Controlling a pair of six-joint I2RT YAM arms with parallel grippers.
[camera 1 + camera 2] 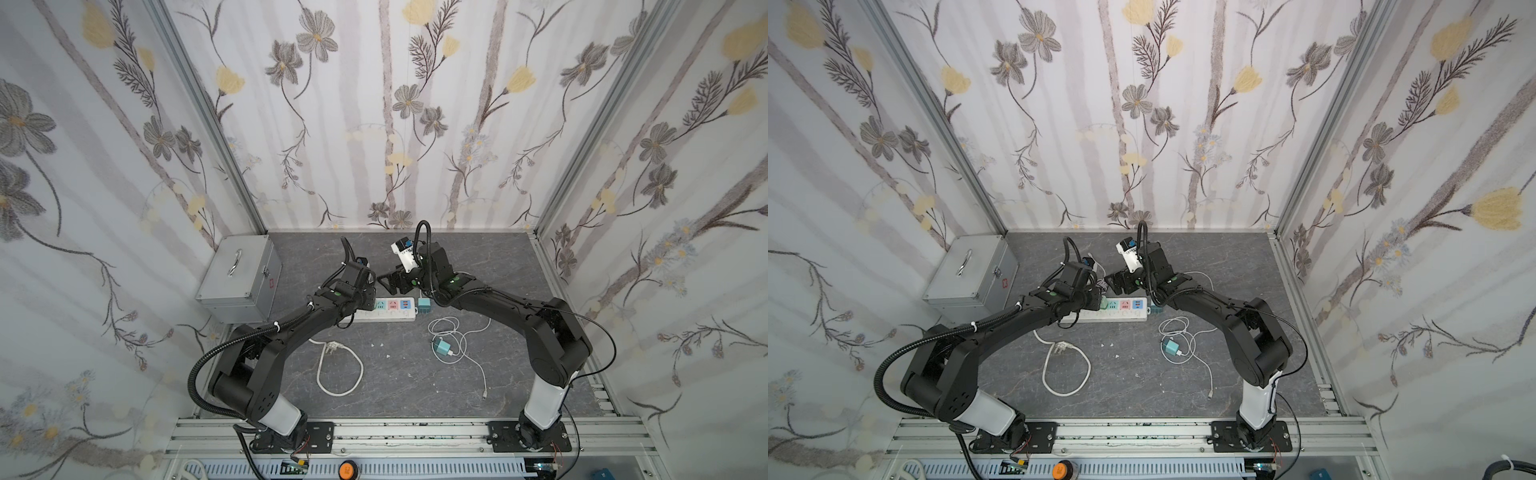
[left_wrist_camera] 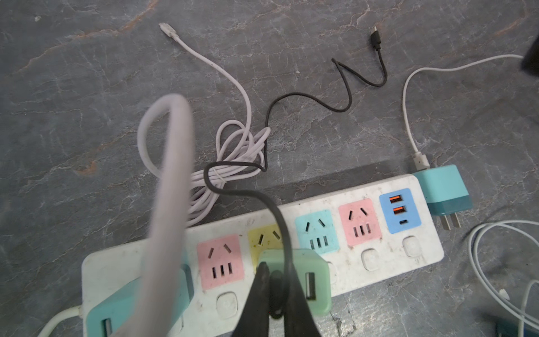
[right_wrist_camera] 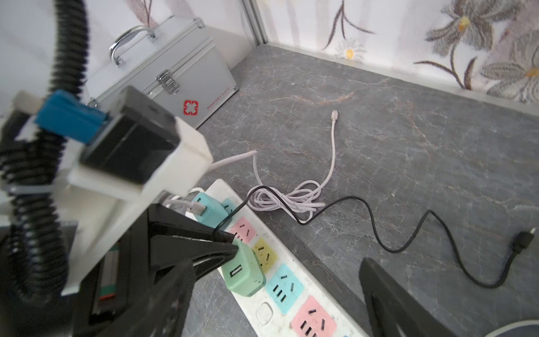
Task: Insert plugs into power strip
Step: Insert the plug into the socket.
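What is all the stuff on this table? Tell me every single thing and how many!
power strip: one, white with pastel sockets, mid-table.
teal plug: one, standing on the strip's cord end.
mint green plug: one, on the yellow socket.
loose plug: one, teal, beside the strip's other end.
second loose plug: one, teal and mint, in front, among white cable.
three-prong plug: one, white, on a thick cord looped in front.
cable bundle: one, white, behind the strip.
black cable: one, behind the strip.
metal box: one, grey, back corner, left arm's side.
left gripper: black, shut, tips at the mint green plug.
right gripper: black, open, empty.
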